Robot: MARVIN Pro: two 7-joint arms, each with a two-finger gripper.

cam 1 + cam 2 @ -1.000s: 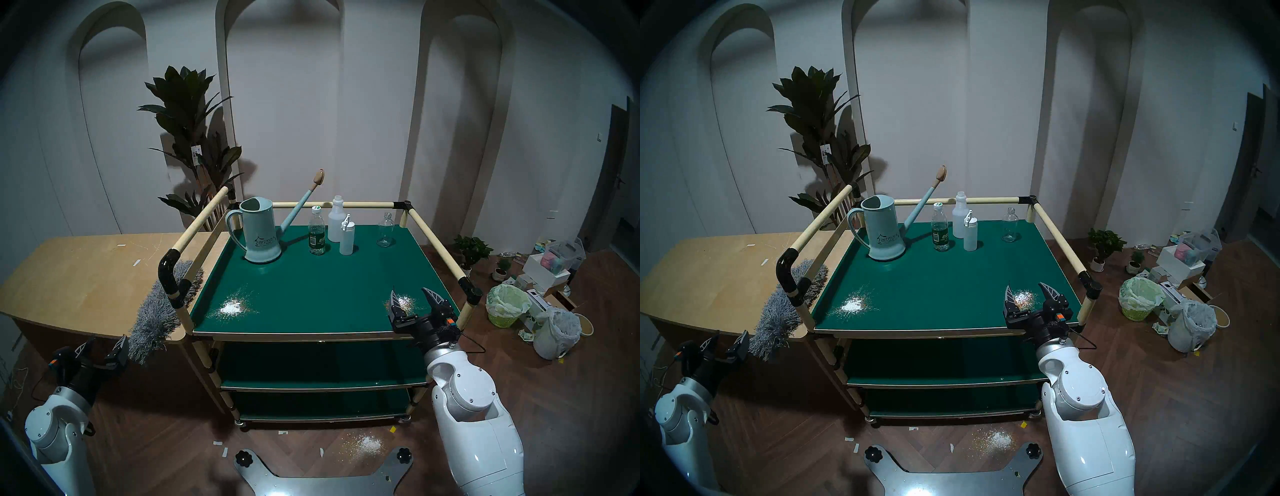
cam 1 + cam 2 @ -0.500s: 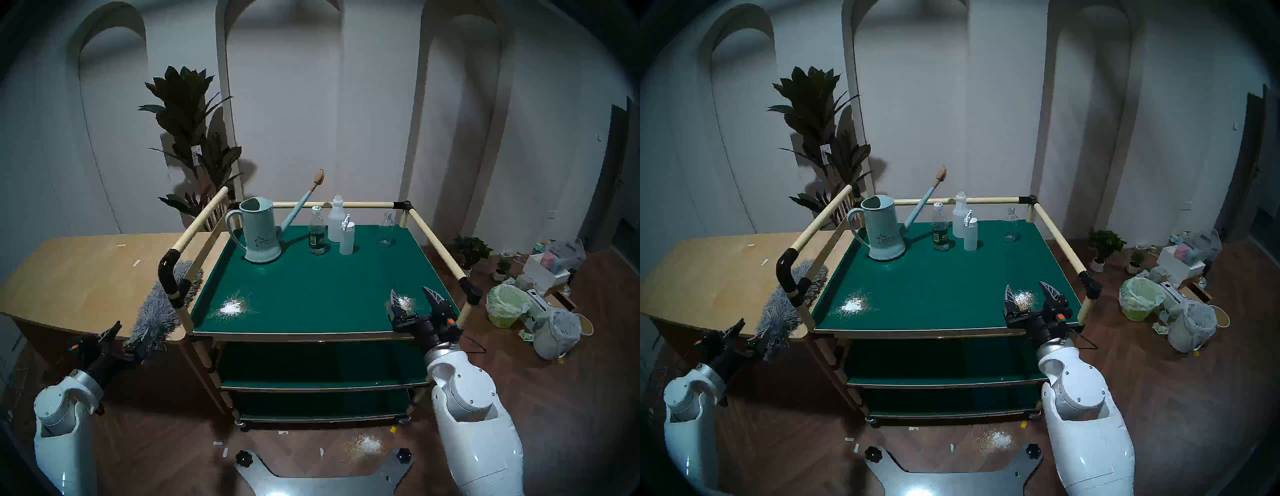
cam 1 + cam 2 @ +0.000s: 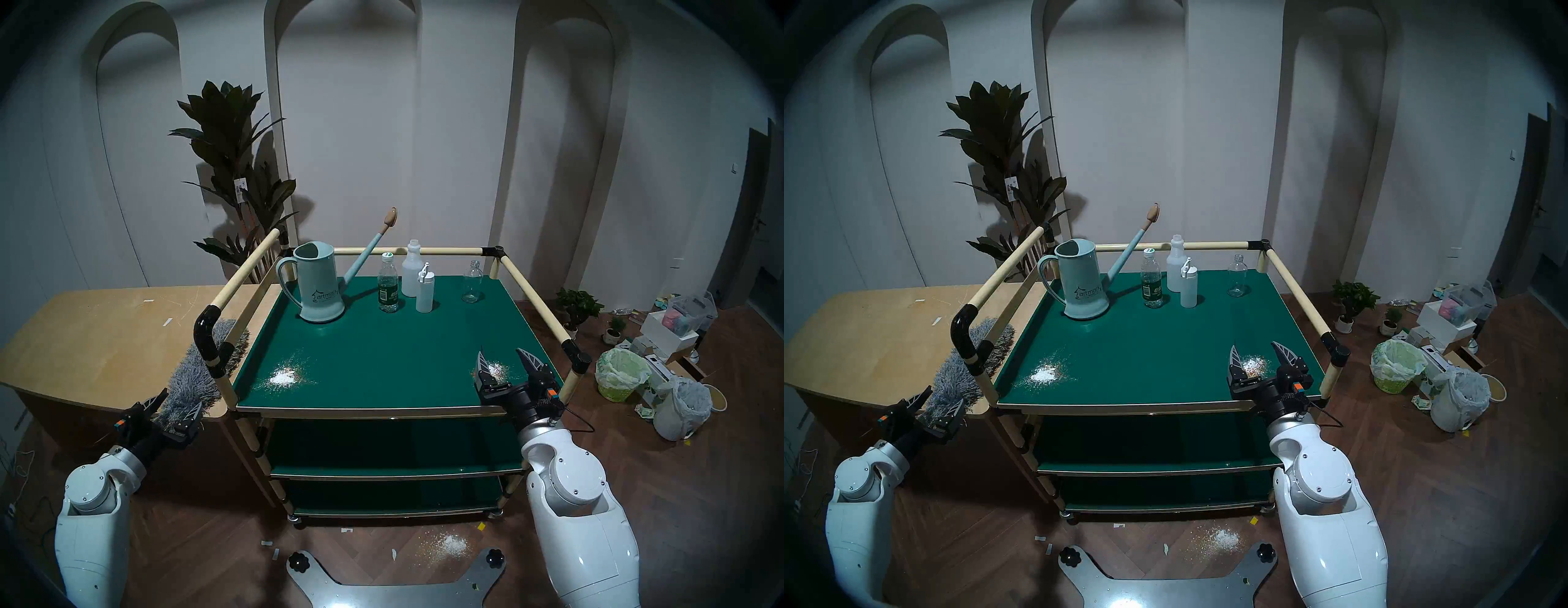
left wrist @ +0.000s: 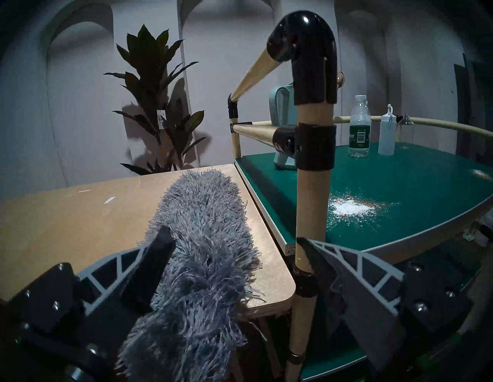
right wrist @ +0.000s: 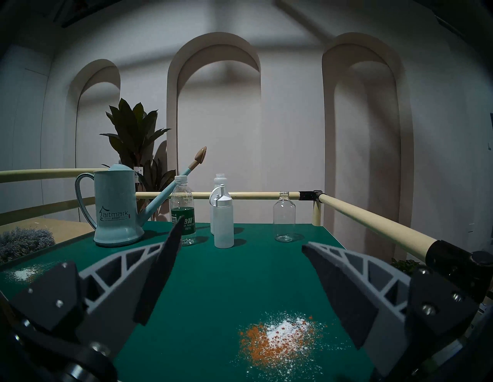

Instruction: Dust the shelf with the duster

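Four bottles are standing at the far end of the shelf [image 3: 382,352]: one water bottle [image 3: 388,288] with a green label, two white plastic bottles [image 3: 418,282] close together, and one clear empty bottle [image 3: 472,282] apart to the right. One pale blue watering can [image 3: 318,284] is sitting to their left, spout rising toward the back rail. Two powder spills are lying on the green board: one white patch [image 3: 283,375] near the front left corner, one white-and-orange patch [image 5: 280,344] near the front right. One more spill [image 3: 447,544] is showing on the floor below the cart.

One duster [image 3: 193,375] is lying on the tan table [image 3: 97,331] just beside the cart's left rail, its shaggy grey head running along the table edge, near end overhanging the corner; its handle is not visible.

Two arms are showing. The left gripper [image 3: 176,403] is reaching roughly level toward the duster's near end, jaws spread wide, one finger [image 4: 157,256] pressing into the fluff on one side and the other standing clear by the cart post; no grip is made. The right gripper [image 3: 505,361] is hovering over the shelf's front right corner, pointing forward, jaws wide and empty, framing the orange-white patch.
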